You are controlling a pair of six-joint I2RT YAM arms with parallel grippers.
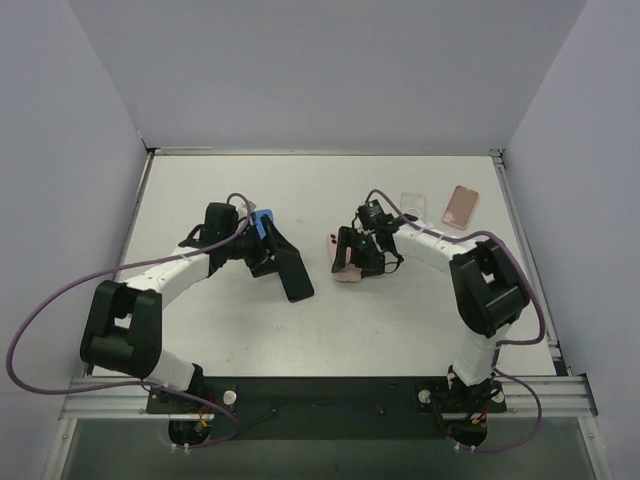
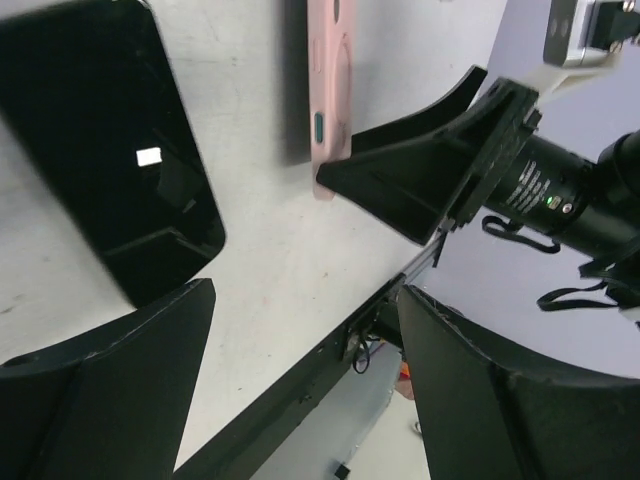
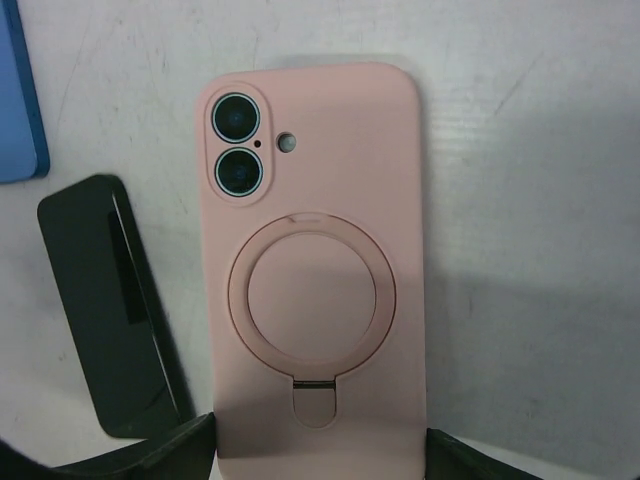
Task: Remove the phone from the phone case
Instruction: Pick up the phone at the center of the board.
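A phone in a pink case (image 3: 315,250) lies back up, showing two camera lenses and a ring stand. In the top view it (image 1: 345,270) is at the table's middle. My right gripper (image 3: 320,455) is shut on the case's lower end, one finger on each long edge; in the top view this gripper (image 1: 352,258) sits over the case. My left gripper (image 2: 300,400) is open and empty, hovering left of the case, whose side edge (image 2: 330,90) shows ahead of it. In the top view the left gripper (image 1: 272,252) is apart from the case.
A black phone (image 1: 293,274) lies screen up between the grippers, also seen in the left wrist view (image 2: 110,140) and the right wrist view (image 3: 105,310). A blue case (image 1: 262,222) lies behind it. A clear case (image 1: 414,205) and another pink case (image 1: 460,206) lie at the back right.
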